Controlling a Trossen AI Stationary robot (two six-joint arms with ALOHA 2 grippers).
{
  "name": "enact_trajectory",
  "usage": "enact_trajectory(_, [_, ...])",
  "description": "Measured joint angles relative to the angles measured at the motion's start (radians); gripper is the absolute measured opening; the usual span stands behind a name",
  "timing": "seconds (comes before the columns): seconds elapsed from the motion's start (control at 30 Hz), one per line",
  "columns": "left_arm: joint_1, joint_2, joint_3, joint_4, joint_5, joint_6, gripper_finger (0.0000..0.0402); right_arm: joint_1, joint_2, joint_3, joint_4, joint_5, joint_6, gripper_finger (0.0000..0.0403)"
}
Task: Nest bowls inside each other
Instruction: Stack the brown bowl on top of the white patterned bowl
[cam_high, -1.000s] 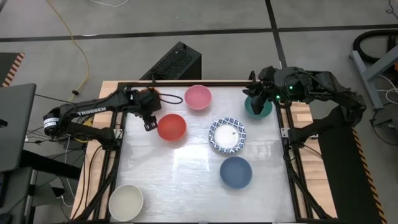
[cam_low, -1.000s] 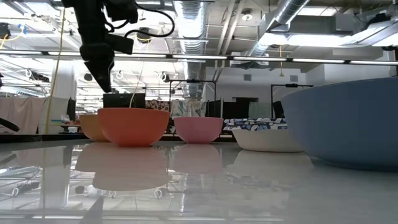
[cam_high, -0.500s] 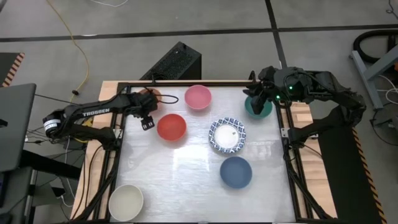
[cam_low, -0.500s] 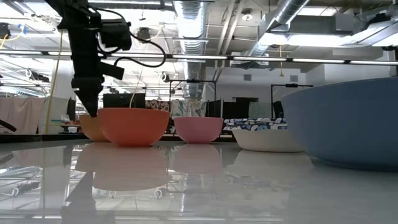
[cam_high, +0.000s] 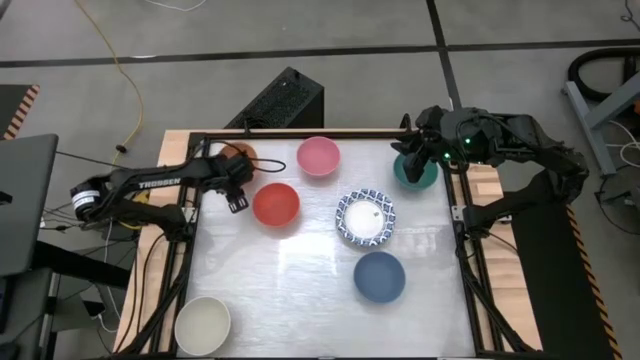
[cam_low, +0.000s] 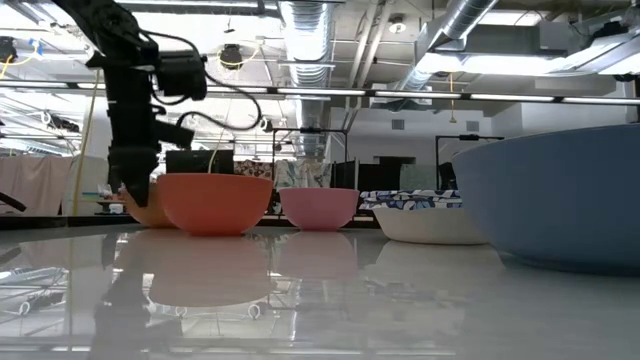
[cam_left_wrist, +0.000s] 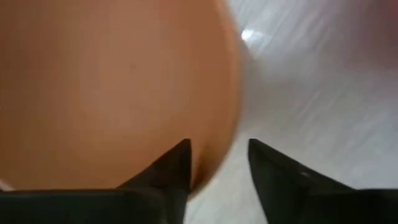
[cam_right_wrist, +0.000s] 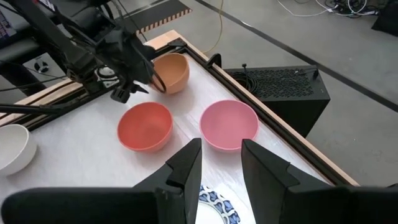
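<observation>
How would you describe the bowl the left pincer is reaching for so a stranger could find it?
Start at the table's far left corner, where the left pincer comes down. The orange bowl sits right under it, one finger inside its rim. It is paler than the red bowl next to it.

We observe a grey concrete floor (cam_high: 330, 30) with dark seams, a yellow cable (cam_high: 128, 75), a black perforated box (cam_high: 280, 100), and silver ceiling ducts (cam_low: 310, 20) under strip lighting.
</observation>
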Motion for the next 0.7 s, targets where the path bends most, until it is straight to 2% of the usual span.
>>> enact_trajectory(0.17, [0.014, 0.069, 0.004, 0.002, -0.003, -0.032, 0.0038, 0.000, 0.000, 0.000, 0.021, 0.001, 0.000, 0.0134])
enact_trajectory(0.23, [0.013, 0.080, 0.008, -0.002, -0.017, -0.059, 0.0012, 0.000, 0.000, 0.000, 0.032, 0.001, 0.000, 0.0134])
enact_trajectory(0.4, [0.001, 0.058, 0.008, -0.010, -0.005, -0.093, 0.0002, 0.000, 0.000, 0.000, 0.038, 0.001, 0.000, 0.0134])
enact_trajectory(0.7, [-0.052, -0.102, 0.071, -0.090, 0.022, -0.216, 0.0000, 0.000, 0.000, 0.000, 0.037, 0.001, 0.001, 0.0134])
